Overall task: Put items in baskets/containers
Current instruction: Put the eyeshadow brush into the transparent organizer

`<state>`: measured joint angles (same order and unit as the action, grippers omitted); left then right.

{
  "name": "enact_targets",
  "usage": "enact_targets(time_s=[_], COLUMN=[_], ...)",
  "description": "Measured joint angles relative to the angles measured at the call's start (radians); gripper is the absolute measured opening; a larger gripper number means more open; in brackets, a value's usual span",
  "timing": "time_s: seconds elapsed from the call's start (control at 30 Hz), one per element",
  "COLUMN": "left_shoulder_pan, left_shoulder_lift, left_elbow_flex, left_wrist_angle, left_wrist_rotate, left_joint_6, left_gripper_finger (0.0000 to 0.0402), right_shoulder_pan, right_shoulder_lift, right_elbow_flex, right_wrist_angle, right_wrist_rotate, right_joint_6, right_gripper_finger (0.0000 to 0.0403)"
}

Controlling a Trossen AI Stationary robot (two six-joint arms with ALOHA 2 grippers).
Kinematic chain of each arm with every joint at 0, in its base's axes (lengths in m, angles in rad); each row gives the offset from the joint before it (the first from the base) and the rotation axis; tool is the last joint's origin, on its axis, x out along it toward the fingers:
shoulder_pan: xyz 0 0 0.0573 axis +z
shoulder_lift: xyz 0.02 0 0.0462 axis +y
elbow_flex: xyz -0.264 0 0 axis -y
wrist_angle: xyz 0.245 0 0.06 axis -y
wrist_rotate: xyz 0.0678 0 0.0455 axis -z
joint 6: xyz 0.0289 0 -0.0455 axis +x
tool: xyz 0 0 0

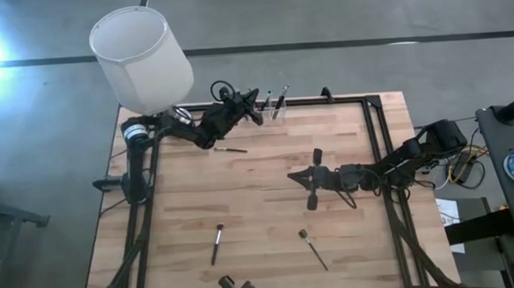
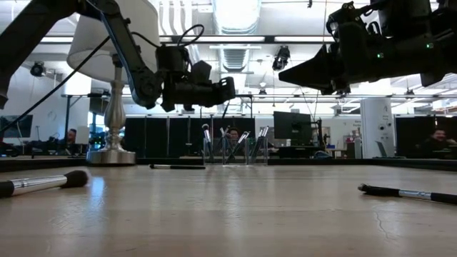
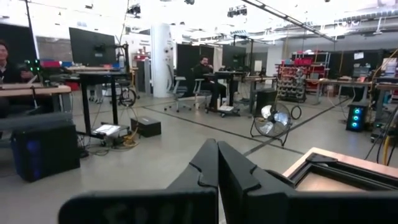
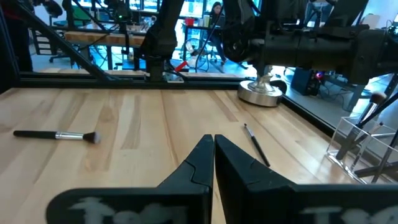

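Two brushes (image 1: 217, 242) lie at your table's (image 1: 259, 179) near edge; the holder (image 1: 275, 105) stands at the far edge. Left end effector (image 1: 255, 104) hovers clenched beside it; right end effector (image 1: 301, 179) clenched mid-table. Open before descending squarely.

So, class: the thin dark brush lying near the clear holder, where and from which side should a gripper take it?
Grip the thin brush mid-handle, coming straight down from above. It lies flat on the table, so only its sides offer purchase; set the fingers across its length. The left gripper hovers closest.
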<state>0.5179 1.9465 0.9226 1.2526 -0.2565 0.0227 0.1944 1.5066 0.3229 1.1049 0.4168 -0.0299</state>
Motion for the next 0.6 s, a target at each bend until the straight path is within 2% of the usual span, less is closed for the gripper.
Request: enact_targets(time_s=[0.43, 0.6], left_shoulder_pan=[0.0, 0.0], left_shoulder_lift=[-0.004, -0.012], left_elbow_flex=[0.0, 0.001], left_wrist_angle=[-0.084, -0.13], left_wrist_rotate=[-0.031, -0.009], left_joint_6=[-0.077, -0.09], left_gripper_finger=[0.0, 0.0028], right_shoulder_pan=[0.003, 0.006], right_shoulder_lift=[0.0, 0.0], right_elbow_flex=[0.0, 0.0], right_wrist_angle=[0.0, 0.0], right_wrist_rotate=[-0.002, -0.002], right_joint_6=[0.003, 0.001], right_gripper_finger=[0.0009, 0.0009])
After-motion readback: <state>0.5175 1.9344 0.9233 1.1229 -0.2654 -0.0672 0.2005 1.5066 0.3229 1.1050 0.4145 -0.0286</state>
